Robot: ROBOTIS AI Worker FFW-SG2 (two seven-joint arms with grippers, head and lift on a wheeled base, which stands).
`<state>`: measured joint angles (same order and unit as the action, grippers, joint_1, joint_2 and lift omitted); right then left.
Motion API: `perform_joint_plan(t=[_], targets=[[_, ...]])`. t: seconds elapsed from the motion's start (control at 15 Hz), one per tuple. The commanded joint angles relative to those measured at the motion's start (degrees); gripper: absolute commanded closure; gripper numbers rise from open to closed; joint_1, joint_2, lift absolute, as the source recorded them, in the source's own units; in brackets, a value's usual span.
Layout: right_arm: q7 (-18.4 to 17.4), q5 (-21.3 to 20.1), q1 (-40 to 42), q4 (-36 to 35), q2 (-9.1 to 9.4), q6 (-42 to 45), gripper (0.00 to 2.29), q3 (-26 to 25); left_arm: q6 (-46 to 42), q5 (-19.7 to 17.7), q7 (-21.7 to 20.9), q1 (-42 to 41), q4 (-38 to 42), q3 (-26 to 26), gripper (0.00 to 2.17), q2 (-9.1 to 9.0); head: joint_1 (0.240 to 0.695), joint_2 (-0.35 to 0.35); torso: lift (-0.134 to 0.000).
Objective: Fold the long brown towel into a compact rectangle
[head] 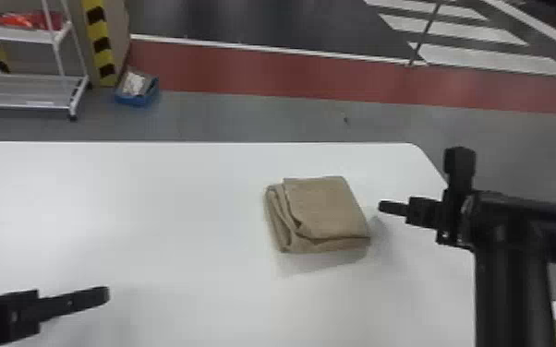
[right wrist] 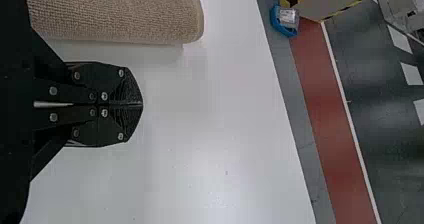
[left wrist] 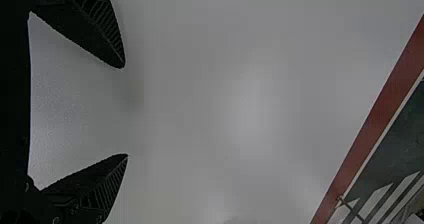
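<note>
In the head view, the brown towel [head: 332, 207] was folded up in a thick little block, with its layers peeking out along the left side and the near side. It lay flat on the white surface [head: 152, 207], right of the middle. The right pincer [head: 387, 208] was near it, just past its right side, and the left pincer [head: 99, 296] was well apart from it, low on the left. Behind the surface there was a white cart [head: 27, 92] with something red and orange [head: 27, 20] on top, and a blue box [head: 137, 99] sat on the floor [head: 244, 117]. In the left wrist view, the left pincer [left wrist: 126, 110] was wide open with nothing in it, and white surface lay past its tips. In the right wrist view, the right pincer [right wrist: 142, 104] was closed, its two tips pressed together, with nothing in them. The bumpy towel was just beside the tips, with a bit of surface between.
</note>
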<state>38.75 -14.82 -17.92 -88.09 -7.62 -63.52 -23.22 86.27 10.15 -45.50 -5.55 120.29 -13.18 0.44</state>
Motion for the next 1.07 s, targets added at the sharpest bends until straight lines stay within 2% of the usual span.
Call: perform_joint_plan(t=[0.0,0.67,1.0], targets=[[-0.34,-0.03,-1.42,2.05,0.68,1.16,1.67,1.78,0.0,0.04,-0.03,-0.25,0.03,-0.53,0.15,-0.59,0.695,-0.209,-0.124],[-1.57,-0.03,-3.17,3.72,4.28,4.5,1.67,9.77,-0.17,-0.04,-0.2,-0.34,0.12,-1.85,0.15,-0.59,0.695,-0.09,-0.124],[-1.39,-0.82,-3.09,3.63,6.04,5.2,1.67,17.16,0.0,-0.22,-0.29,-0.61,0.3,-2.12,0.15,-0.59,0.695,-0.024,-0.124]])
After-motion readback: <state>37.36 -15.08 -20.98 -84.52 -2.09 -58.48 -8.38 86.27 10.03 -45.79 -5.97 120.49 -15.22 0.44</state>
